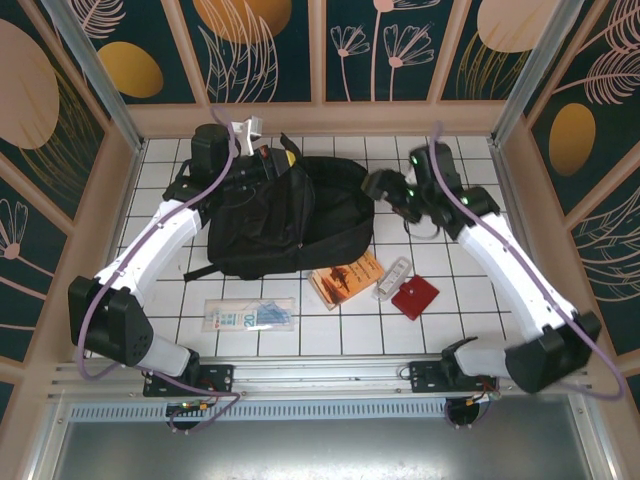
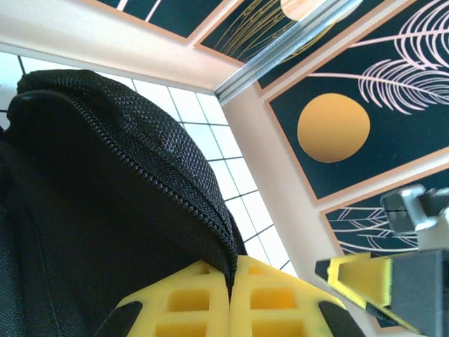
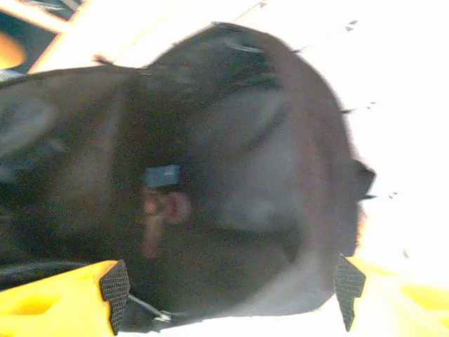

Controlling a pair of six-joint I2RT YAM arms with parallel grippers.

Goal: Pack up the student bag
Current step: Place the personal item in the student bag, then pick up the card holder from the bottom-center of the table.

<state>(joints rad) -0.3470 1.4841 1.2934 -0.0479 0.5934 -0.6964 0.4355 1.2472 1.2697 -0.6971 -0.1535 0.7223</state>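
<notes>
The student bag, a big black backpack, lies on the white tiled table. My left gripper is at the bag's far edge, shut on the zipper rim. In the left wrist view, the yellow fingers pinch the zipper seam of the student bag, and the left gripper holds that rim raised. My right gripper hovers open at the bag's right side. In the right wrist view, the right gripper has its pads wide apart, facing the student bag's dark open mouth. Blurred blue and pinkish things lie inside.
On the tiles in front of the bag lie an orange book, a clear whitish packet, a red wallet and a clear pouch with blue contents. Patterned walls close in the table on three sides.
</notes>
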